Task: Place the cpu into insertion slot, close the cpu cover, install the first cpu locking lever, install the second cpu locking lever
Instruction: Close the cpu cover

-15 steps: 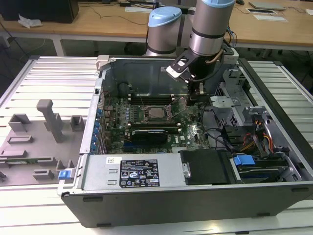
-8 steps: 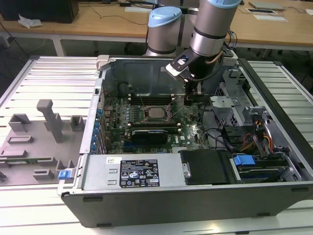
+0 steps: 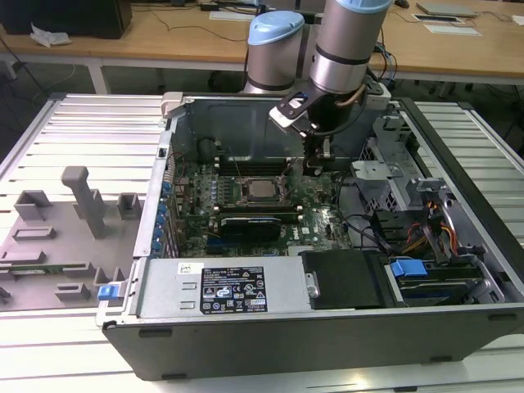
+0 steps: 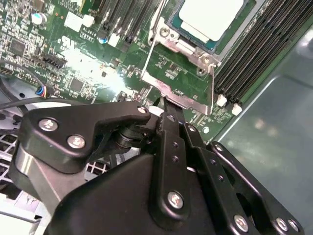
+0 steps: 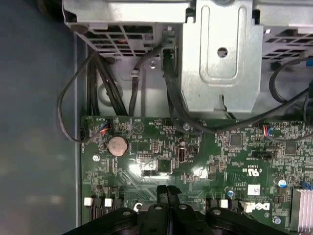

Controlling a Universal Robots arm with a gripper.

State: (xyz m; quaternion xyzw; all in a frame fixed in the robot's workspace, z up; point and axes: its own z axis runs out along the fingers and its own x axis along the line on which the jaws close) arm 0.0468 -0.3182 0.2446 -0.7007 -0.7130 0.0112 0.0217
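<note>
The cpu (image 3: 260,190) (image 4: 208,17) lies flat, silvery top up, in the insertion slot (image 4: 168,34) on the green motherboard (image 5: 220,152). The cpu cover (image 4: 181,95), a thin metal frame, stands lifted at an angle beside the chip, and green board shows through its window. My gripper (image 3: 318,169) (image 4: 168,105) (image 5: 167,191) is shut with nothing between its fingers. Its tips sit a little short of the cover's free edge, on the exterior view's right of the cpu. I cannot make out the locking levers.
Long black memory slots (image 4: 254,54) run beside the socket. A metal drive cage (image 5: 220,54) and black cables (image 5: 176,112) are beyond the board. The power supply (image 3: 221,286) fills the case front. A grey fixture (image 3: 78,205) stands on the exterior view's left.
</note>
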